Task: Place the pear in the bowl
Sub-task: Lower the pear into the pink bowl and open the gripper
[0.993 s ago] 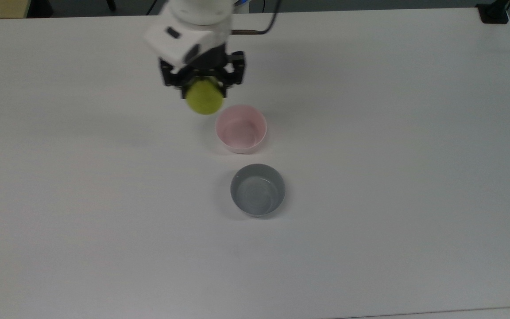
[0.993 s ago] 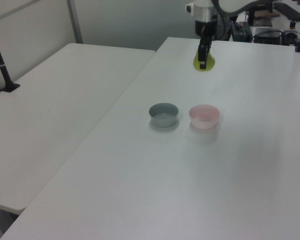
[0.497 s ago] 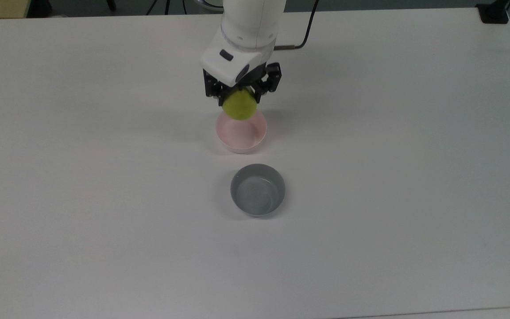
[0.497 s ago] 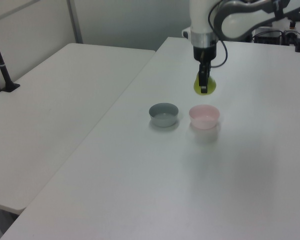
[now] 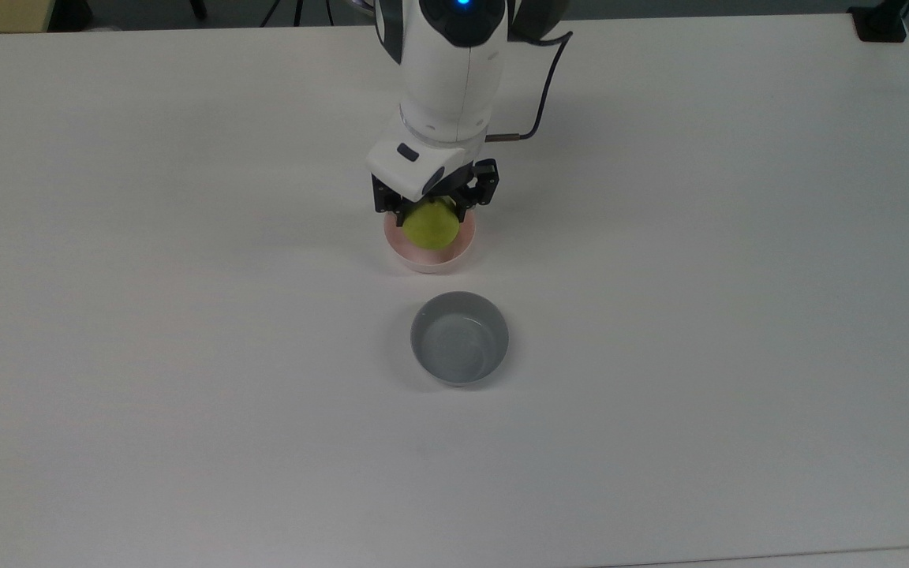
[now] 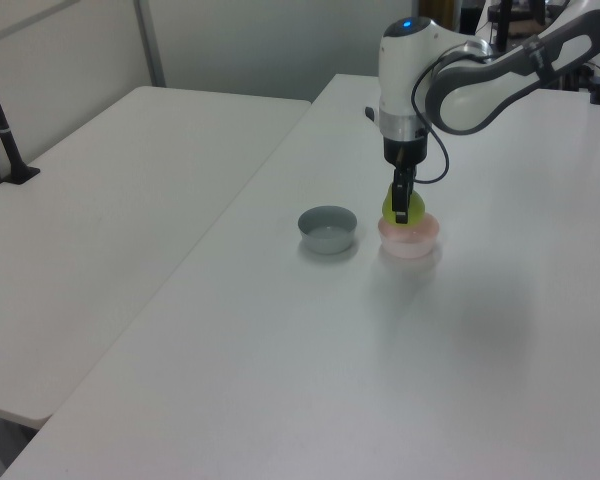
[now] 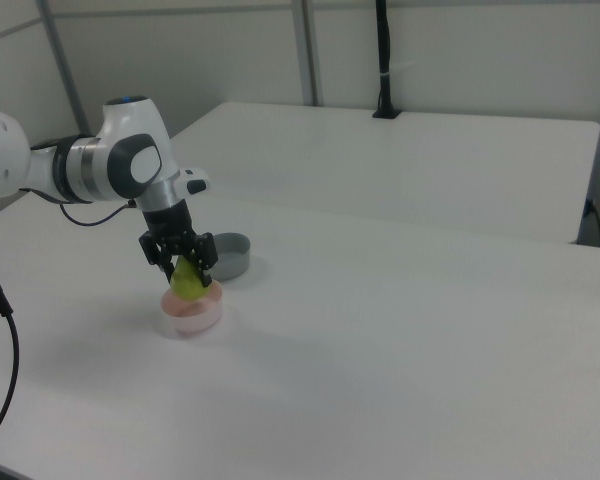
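Note:
The yellow-green pear (image 5: 430, 226) hangs just over the mouth of the pale pink bowl (image 5: 432, 260), its lower part at about rim height. My gripper (image 5: 431, 211) is shut on the pear from above, with black fingers on either side of it. In the left view the pear (image 6: 407, 208) sits right above the pink bowl (image 6: 411, 238), and the gripper (image 6: 401, 205) points straight down. The right view shows the pear (image 7: 187, 282) dipping into the bowl (image 7: 193, 315) under the gripper (image 7: 186, 270).
A grey bowl (image 5: 459, 338) of similar size stands on the white table (image 5: 186, 355) a short way from the pink one, nearer the top view's bottom. A second table (image 6: 100, 230) adjoins in the left view. A black post (image 7: 382, 60) stands at the right view's back.
The arm has carried the pear from beside the bowl to directly over it and lowered it to the rim. Both bowls have stayed in place.

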